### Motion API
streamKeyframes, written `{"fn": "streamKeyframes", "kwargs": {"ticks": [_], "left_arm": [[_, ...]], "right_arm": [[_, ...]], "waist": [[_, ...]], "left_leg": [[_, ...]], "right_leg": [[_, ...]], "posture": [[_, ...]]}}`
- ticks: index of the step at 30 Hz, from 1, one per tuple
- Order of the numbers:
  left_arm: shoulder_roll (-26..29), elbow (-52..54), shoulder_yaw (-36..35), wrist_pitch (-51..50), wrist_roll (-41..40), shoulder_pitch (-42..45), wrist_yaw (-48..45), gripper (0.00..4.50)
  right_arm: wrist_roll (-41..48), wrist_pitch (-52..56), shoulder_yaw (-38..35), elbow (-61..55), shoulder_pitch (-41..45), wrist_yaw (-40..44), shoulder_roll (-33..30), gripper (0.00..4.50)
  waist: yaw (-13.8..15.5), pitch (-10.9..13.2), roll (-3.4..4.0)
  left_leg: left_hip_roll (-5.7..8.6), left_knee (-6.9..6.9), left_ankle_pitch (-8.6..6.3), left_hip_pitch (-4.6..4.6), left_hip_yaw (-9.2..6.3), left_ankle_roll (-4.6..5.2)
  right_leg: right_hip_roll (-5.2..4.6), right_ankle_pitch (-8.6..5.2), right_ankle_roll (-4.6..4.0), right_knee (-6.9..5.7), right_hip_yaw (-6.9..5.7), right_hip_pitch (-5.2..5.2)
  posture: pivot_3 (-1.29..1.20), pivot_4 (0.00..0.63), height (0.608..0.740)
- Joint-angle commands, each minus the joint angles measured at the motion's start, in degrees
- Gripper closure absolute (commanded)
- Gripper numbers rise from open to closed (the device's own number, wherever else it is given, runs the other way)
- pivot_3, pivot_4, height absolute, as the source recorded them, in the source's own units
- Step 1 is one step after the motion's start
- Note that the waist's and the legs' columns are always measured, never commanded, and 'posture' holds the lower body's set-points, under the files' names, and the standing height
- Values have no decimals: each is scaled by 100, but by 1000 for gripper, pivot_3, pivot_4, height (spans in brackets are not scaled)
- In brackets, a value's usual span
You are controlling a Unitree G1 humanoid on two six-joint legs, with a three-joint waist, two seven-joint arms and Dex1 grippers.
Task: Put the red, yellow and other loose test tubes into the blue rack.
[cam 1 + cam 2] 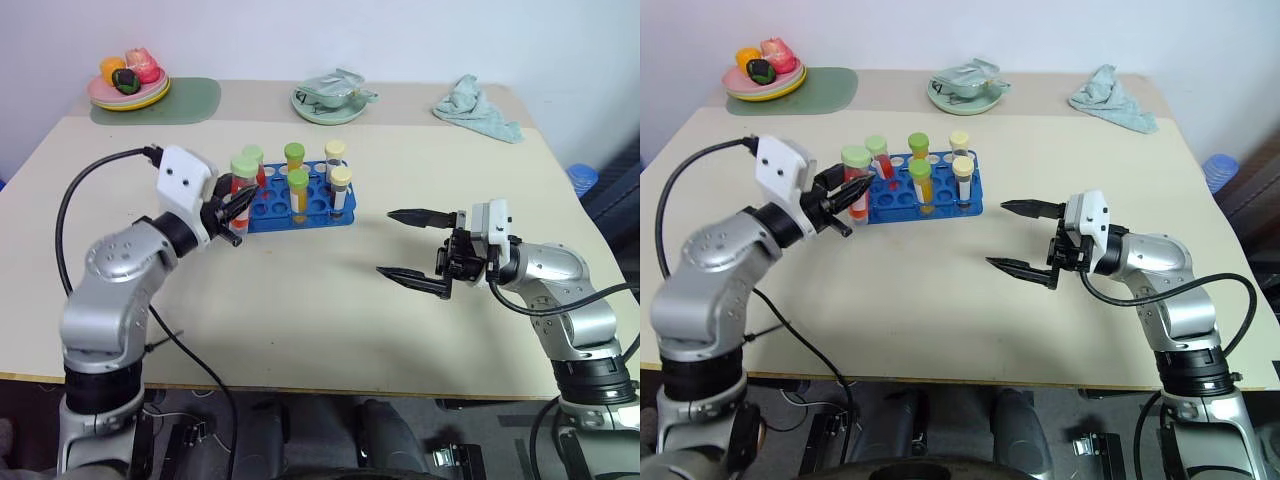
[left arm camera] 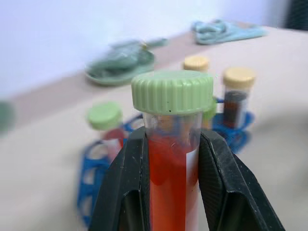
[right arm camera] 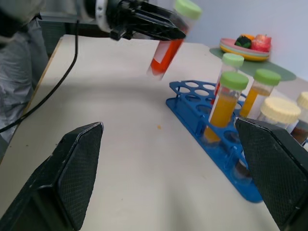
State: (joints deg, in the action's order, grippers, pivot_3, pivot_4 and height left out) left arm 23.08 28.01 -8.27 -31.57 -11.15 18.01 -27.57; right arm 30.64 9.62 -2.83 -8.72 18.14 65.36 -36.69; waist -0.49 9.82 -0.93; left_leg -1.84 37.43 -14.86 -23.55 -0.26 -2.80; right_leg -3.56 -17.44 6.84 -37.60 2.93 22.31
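Note:
My left gripper (image 1: 238, 204) is shut on a red test tube (image 1: 241, 182) with a green cap. It holds the tube tilted above the table, just off the left end of the blue rack (image 1: 343, 218). In the left wrist view the black fingers (image 2: 126, 183) clamp the tube (image 2: 168, 163) below its cap. Several capped tubes stand in the rack: one red (image 1: 256, 160), two yellow-orange (image 1: 298, 190), and two with cream caps (image 1: 341, 180). My right gripper (image 1: 386, 242) hangs open above the table to the right of the rack, with nothing between its fingers.
A plate of toy fruit (image 1: 128, 88) on a green mat (image 1: 195, 100) sits at the back left. A green dish (image 1: 330, 96) is at the back middle and a teal cloth (image 1: 476, 106) at the back right. Bare tabletop lies in front of the rack.

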Motion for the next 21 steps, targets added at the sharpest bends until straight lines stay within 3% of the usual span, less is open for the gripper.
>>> {"fn": "streamKeyframes", "kwargs": {"ticks": [1, 13, 21], "left_arm": [[-352, -268, 162, 1307, 485, -97, 589, 3704], [-1039, -2772, 609, 3417, 1343, 544, 1691, 3704], [-1373, -3835, 858, 4063, 1504, 1009, 1950, 3704]], "right_arm": [[67, -18, -167, -219, 34, -86, -28, 0], [15, -37, -176, -197, 122, -228, -46, 0], [24, -34, -222, -277, 80, -306, -76, 0]], "waist": [[7, 0, 0], [-8, -1, 0], [-13, -1, -1]], "left_leg": [[0, 0, 0, 0, -1, 0], [0, 0, -1, 1, -1, 2], [2, 0, -1, 1, 0, 3]], "right_leg": [[0, 0, 0, 0, -1, -1], [4, 1, 1, -2, -1, 1], [4, 1, 1, -1, -2, 2]], "posture": [[0, 150, 740], [0, 150, 740], [0, 150, 740]]}}
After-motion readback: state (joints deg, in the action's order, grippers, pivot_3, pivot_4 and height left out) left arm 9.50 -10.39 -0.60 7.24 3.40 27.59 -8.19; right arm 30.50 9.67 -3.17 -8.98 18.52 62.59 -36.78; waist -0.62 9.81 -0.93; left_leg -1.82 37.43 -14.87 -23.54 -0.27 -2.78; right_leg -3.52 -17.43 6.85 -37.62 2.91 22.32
